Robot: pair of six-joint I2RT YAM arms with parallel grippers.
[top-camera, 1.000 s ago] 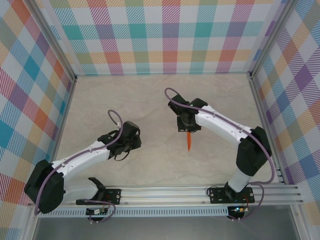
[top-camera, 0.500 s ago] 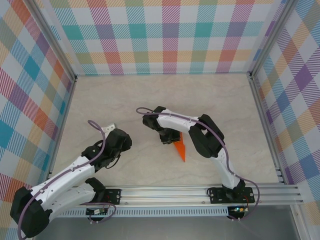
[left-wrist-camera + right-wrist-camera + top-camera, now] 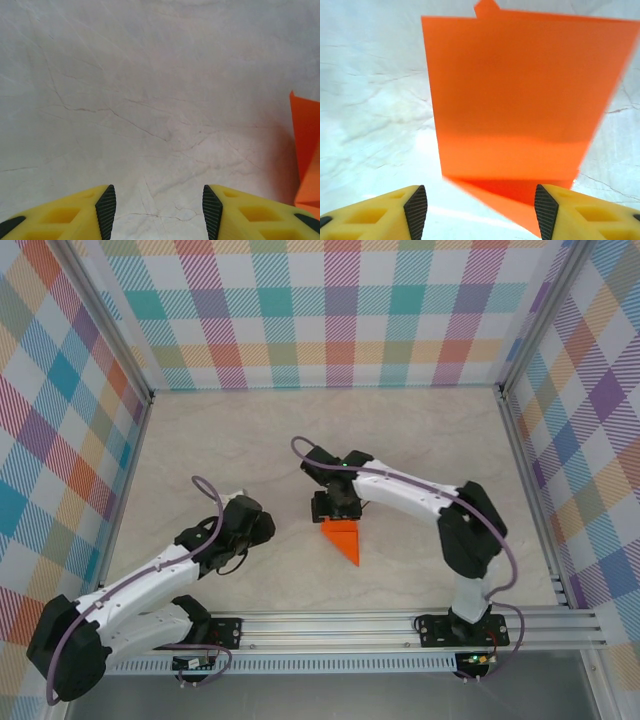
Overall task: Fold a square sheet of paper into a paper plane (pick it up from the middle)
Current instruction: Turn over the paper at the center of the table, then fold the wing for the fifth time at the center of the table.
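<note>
Orange plane [image 3: 343,538] lies near the worktop's middle, a little toward the near edge, its long axis running to a nose aimed at the near right corner. Your right gripper [image 3: 480,200] hangs at its blunt far end, jaws wide and empty. The left gripper [image 3: 156,212], also wide, sits farther off to its left.

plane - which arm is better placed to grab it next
Right. The right gripper is open right at the plane, which fills the gap ahead of it in the wrist view. The left gripper, also open, sits farther off, the plane just at its view's edge.
</note>
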